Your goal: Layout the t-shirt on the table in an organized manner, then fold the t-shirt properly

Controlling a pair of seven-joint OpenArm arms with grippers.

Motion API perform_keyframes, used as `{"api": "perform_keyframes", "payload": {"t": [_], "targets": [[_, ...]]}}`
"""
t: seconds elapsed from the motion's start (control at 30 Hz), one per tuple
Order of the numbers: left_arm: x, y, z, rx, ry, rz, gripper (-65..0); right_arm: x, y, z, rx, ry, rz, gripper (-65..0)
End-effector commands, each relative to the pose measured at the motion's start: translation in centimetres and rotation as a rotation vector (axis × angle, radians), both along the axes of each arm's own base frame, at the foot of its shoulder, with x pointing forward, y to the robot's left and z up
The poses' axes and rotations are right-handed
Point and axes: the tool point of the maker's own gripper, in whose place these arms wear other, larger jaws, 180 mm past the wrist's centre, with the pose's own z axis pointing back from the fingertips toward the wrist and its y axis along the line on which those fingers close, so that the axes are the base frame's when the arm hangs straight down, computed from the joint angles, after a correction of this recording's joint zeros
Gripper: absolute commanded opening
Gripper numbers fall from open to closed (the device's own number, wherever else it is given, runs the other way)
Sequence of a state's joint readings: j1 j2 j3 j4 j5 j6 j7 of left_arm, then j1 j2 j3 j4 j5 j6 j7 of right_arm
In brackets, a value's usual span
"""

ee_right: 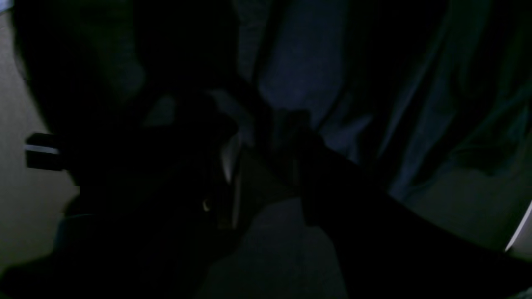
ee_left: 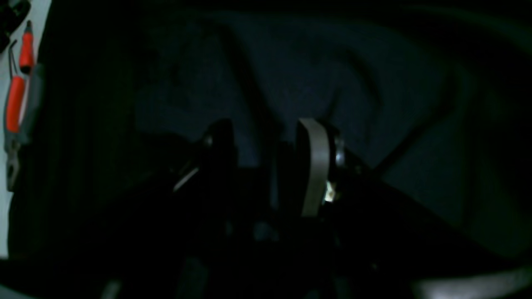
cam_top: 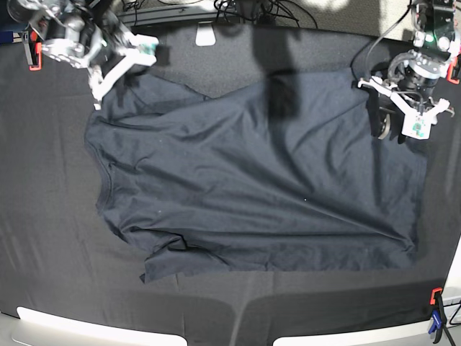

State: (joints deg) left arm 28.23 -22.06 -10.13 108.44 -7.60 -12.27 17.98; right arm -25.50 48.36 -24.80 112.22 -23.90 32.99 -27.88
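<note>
The dark grey t-shirt (cam_top: 252, 187) lies spread on the black table (cam_top: 43, 238), collar (cam_top: 101, 173) to the left and hem to the right, with creases and a turned-up lower left corner. My left gripper (cam_top: 400, 128) hovers at the shirt's upper right edge, fingers apart. In the left wrist view (ee_left: 266, 145) shirt cloth (ee_left: 291, 74) shows through the gap. My right gripper (cam_top: 121, 71) is at the upper left sleeve, fingers spread. The right wrist view is very dark and shows the gripper (ee_right: 266, 137) over the shirt (ee_right: 299, 62).
Red clamps sit at the table corners (cam_top: 30, 54) (cam_top: 436, 295), with a blue one (cam_top: 434, 324) below the latter. Red-handled pliers also show in the left wrist view (ee_left: 16, 104). Cables and a white block (cam_top: 207, 34) lie at the far edge.
</note>
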Motion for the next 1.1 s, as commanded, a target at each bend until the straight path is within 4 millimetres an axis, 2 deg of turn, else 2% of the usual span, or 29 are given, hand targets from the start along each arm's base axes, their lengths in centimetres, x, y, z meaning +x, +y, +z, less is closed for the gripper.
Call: {"api": "perform_keyframes", "payload": {"t": [0.0, 0.2, 0.4, 0.6, 0.77, 0.93, 1.07], "targets": [[0.6, 0.1, 1.4, 0.009, -0.053, -0.01, -42.0, 0.6, 0.1, 0.4, 0.0, -0.022, 0.014, -44.3], [0.6, 0.1, 1.4, 0.009, -0.053, -0.009, -42.0, 1.9, 0.2, -0.6, -0.014, -0.033, 0.024, -45.5], [0.6, 0.1, 1.4, 0.009, -0.053, -0.009, -42.0, 3.1, 0.5, -0.1, -0.005, -0.06, 0.034, -57.1], [0.5, 0.1, 1.4, 0.009, -0.051, -0.007, -42.0, 3.5, 0.6, 0.2, -0.003, -0.072, 0.036, -62.9], [0.5, 0.5, 1.4, 0.013, -0.052, 0.013, -42.0, 1.9, -0.1, 1.2, -0.052, -0.06, 0.065, -63.0], [0.5, 0.5, 1.4, 0.013, -0.053, 0.013, -42.0, -1.2, -3.7, 2.8, -0.226, -0.01, 0.105, -63.0], [0.6, 0.4, 1.5, 0.012, -0.057, 0.012, -42.0, -3.0, -5.6, 4.0, -0.341, 0.0, 0.191, -63.0]]}}
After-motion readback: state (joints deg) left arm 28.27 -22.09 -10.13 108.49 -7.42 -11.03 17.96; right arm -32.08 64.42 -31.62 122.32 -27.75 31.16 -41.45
